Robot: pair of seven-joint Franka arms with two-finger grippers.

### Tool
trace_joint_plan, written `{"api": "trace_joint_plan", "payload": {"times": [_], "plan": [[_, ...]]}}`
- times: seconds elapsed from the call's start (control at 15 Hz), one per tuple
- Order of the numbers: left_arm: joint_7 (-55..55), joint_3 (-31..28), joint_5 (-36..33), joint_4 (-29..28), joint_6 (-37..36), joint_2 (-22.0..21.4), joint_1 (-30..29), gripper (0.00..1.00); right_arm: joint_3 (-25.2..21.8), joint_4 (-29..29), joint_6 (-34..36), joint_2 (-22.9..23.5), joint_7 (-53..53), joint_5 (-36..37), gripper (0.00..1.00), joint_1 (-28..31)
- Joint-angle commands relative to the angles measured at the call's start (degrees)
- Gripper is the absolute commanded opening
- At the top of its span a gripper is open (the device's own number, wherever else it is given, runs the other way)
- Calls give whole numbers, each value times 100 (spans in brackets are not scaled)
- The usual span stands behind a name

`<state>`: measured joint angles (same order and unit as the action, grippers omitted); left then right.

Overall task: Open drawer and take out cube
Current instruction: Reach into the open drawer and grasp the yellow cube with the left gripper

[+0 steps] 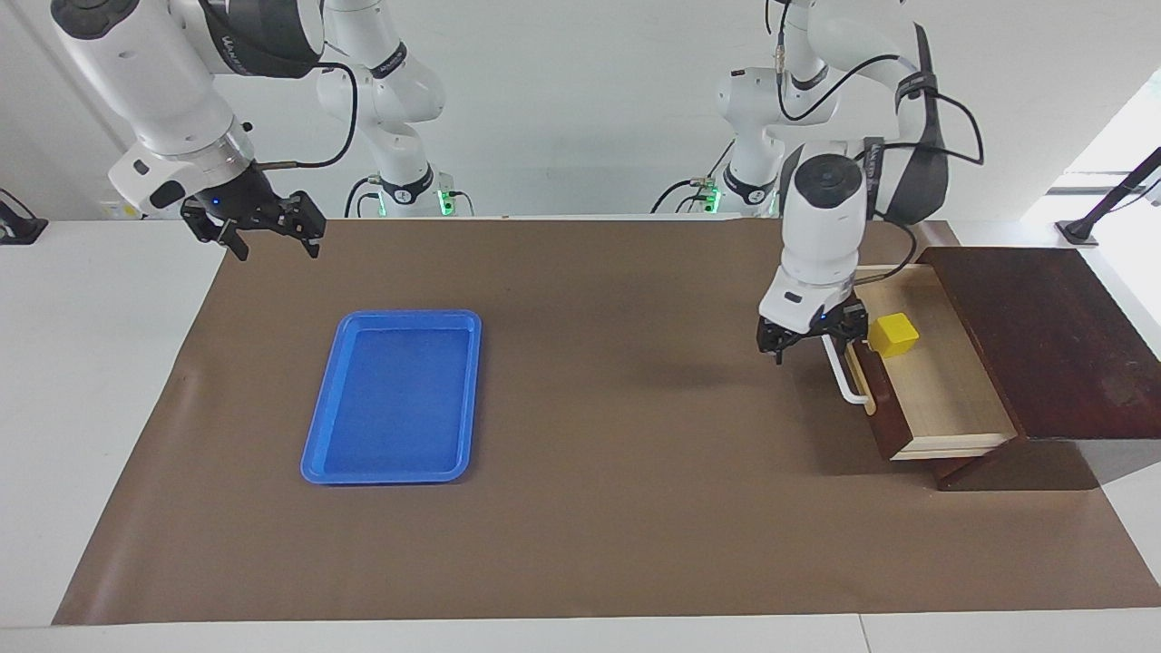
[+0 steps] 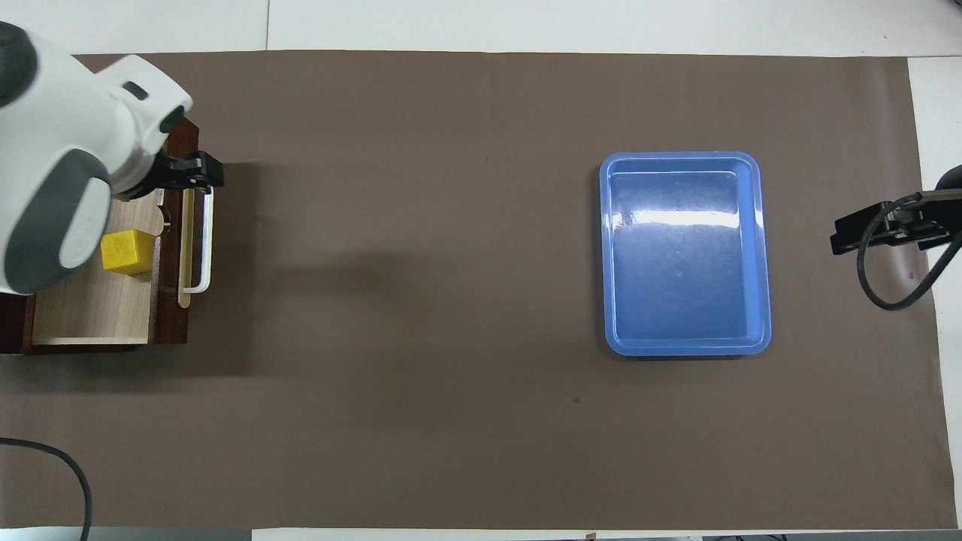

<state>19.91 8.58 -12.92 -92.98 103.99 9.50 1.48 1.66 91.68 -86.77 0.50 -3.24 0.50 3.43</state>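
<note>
The dark wooden drawer (image 1: 943,399) stands pulled out of its dark box (image 1: 1043,336) at the left arm's end of the table; it also shows in the overhead view (image 2: 90,312). The small yellow cube (image 1: 893,334) sits inside on the pale floor, in the part nearer the robots, also seen from overhead (image 2: 128,250). My left gripper (image 1: 812,343) is open and above the end of the white bar handle (image 1: 843,381) nearer the robots; overhead it (image 2: 197,171) hangs over that end of the handle (image 2: 204,248). My right gripper (image 1: 263,231) is open, empty and raised.
An empty blue tray (image 1: 390,476) lies on the brown mat toward the right arm's end, also in the overhead view (image 2: 610,248). The right arm waits over the mat's edge at its own end of the table (image 2: 845,234). The left arm's body hides part of the drawer from overhead.
</note>
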Motion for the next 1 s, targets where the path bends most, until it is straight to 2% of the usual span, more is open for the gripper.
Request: {"api": "trace_joint_plan", "payload": {"times": [0.0, 0.13, 0.4, 0.6, 0.8, 0.93], "plan": [[-538, 29, 500, 184, 32, 236, -700, 100, 53, 96, -95, -94, -160, -112, 100, 96], [-717, 29, 720, -96, 234, 149, -1105, 100, 45, 87, -121, -85, -168, -103, 100, 88], [-620, 21, 721, -1317, 1016, -273, -1150, 100, 45, 79, -68, -85, -151, -103, 100, 88], [-489, 21, 721, -1530, 1167, -309, -1150, 100, 45, 96, 54, -85, -99, -112, 100, 123], [-489, 21, 721, -1574, 1001, -335, -1133, 85, 53, 192, 142, -137, 559, -129, 100, 79], [-488, 21, 721, -1565, 938, -335, -1133, 57, 71, 359, 116, -164, 1269, -435, 100, 44]]}}
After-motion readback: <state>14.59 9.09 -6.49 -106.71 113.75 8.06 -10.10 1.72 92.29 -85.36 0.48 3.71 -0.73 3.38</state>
